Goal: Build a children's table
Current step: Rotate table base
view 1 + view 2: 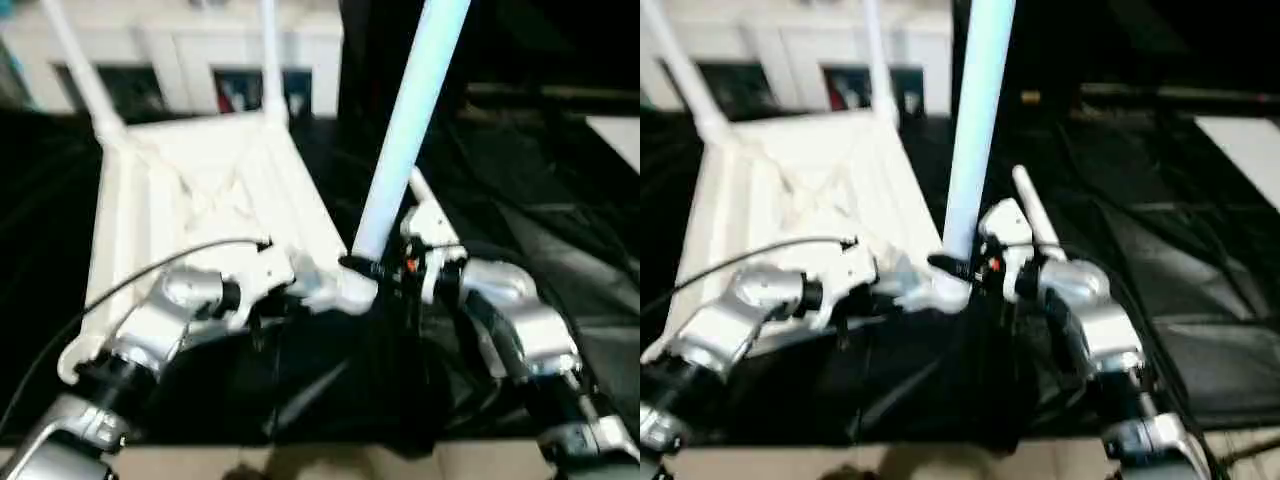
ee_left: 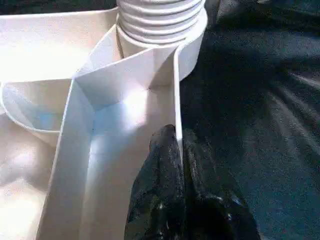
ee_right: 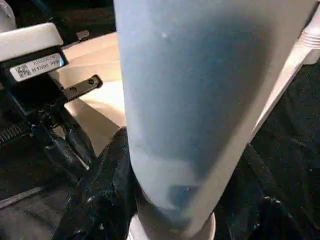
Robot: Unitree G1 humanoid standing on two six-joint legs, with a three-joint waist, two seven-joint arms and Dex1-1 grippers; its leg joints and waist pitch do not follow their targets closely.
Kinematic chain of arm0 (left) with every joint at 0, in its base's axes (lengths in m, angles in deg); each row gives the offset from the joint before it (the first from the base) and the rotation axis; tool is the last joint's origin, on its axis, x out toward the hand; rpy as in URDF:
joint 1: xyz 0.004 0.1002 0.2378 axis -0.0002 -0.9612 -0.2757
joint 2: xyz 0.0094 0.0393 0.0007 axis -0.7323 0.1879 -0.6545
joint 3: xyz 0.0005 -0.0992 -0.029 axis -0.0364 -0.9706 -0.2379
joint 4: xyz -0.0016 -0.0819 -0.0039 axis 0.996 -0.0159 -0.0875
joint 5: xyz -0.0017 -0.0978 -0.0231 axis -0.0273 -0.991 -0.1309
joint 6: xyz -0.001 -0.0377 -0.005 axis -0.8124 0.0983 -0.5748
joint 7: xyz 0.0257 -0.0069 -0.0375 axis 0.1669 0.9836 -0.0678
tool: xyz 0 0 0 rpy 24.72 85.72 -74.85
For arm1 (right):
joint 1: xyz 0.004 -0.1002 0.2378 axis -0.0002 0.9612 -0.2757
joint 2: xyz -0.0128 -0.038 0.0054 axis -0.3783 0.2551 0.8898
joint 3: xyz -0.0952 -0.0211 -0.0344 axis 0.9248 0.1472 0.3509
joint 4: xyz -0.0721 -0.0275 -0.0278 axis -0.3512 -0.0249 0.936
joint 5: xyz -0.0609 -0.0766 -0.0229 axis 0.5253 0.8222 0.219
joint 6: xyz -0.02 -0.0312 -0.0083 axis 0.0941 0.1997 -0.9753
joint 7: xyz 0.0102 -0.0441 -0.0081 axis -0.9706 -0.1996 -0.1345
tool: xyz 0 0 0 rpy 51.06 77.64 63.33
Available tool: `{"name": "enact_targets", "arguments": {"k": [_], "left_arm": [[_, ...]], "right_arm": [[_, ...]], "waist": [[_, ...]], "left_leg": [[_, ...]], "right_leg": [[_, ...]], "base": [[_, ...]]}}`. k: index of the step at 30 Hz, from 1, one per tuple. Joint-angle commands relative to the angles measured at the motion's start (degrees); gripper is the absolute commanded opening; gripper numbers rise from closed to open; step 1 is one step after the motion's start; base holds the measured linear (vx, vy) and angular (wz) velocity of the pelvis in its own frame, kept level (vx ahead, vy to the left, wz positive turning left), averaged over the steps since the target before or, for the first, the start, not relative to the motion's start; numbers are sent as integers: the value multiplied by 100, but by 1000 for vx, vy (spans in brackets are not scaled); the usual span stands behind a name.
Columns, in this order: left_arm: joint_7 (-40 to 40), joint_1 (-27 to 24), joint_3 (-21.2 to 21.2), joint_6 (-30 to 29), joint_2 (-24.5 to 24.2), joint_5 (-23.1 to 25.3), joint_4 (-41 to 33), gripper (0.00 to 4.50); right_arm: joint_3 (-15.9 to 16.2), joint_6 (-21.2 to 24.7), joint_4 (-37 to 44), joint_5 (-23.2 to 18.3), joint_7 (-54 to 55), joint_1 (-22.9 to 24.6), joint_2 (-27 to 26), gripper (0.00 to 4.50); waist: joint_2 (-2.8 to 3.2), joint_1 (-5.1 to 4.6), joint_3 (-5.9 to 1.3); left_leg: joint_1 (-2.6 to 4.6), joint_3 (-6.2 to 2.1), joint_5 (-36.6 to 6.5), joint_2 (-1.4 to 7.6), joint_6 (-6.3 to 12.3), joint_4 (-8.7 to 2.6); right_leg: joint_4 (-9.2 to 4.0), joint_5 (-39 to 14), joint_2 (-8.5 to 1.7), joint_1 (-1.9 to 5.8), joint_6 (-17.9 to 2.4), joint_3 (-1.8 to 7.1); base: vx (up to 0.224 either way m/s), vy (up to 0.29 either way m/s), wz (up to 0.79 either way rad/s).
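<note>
White plastic tabletop [image 1: 190,190] lies upside down on a dark-draped worktop [image 1: 560,200], its ribbed X-braced underside facing up. Two legs [image 1: 85,75] stand upright in the far corner sockets, before a white cabinet [image 1: 180,45] in the background. A third leg [image 1: 405,130] rises, slightly tilted, from the near corner socket [image 1: 350,292] on the robot's right side. The left wrist view shows this leg's threaded end [image 2: 160,20] seated at the socket mouth, several threads exposed above the rim.

Right gripper [image 1: 385,268] clasps the base of the third leg, its black fingers [image 3: 107,185] wrapped round the tube just above the socket. Left gripper [image 2: 182,165] pinches the tabletop's edge wall just beside that socket, fingers closed on either side of the thin rim, steadying the piece.

Step in hand, by judgement: screwing the third leg home. The next move probably calls for turning the leg about its own axis while the tabletop is braced, keeping the tube square to the socket so that the threads do not cross. The fourth socket, by the left arm, is not clearly visible.
</note>
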Motion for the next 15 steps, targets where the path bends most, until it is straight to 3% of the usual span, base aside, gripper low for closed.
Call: {"name": "enact_targets", "arguments": {"k": [1, 3, 5, 7, 8, 12, 15], "left_arm": [[-38, -5, -30, 17, -24, 48, -88, 0], [-11, -21, -24, 5, -55, 51, -142, 0], [56, -26, -15, 36, -67, 36, -159, 0], [306, -50, 31, 163, -123, -36, -200, 0], [345, -55, 41, 174, -137, -44, -213, 0], [997, -126, 185, 476, -350, -194, -379, 0], [1128, -73, 182, 431, -414, -243, -427, 0]], "right_arm": [[464, 397, -475, 222, -100, 246, -40, 184], [459, 464, -411, 226, -116, 248, -50, 184], [463, 492, -366, 226, -141, 251, -47, 184], [464, 482, -342, 192, -225, 245, -38, 184], [465, 477, -339, 188, -240, 245, -36, 184], [446, 247, -441, 104, -555, 196, 24, 184], [421, 159, -530, 79, -702, 151, 90, 184]], "waist": [[71, -77, -214], [57, -95, -190], [51, -95, -163], [98, -74, -168], [80, -78, -161], [110, -83, -213], [148, -84, -278]], "left_leg": [[38, -19, -1516, 233, 138, -402], [12, -1, -1523, 228, 168, -412], [18, 1, -1696, 231, 138, -433], [47, -1, -1823, 245, 75, -447], [43, 0, -1826, 248, 70, -454], [9, -4, -1415, 257, 118, -438], [41, 15, -937, 249, 212, -379]], "right_leg": [[-525, -502, -323, 94, -1263, 297], [-562, -656, -340, 111, -1211, 299], [-612, -1137, -358, 102, -1103, 306], [-657, -1502, -382, 86, -1007, 326], [-670, -1516, -379, 83, -992, 327], [-584, -650, -349, 132, -1111, 305], [-494, 437, -316, 168, -1355, 277]], "base": [[0, 0, 0], [0, 0, 0], [0, 0, 0], [0, 0, 0], [0, 0, 0], [0, 0, 0], [0, 0, 0]]}}
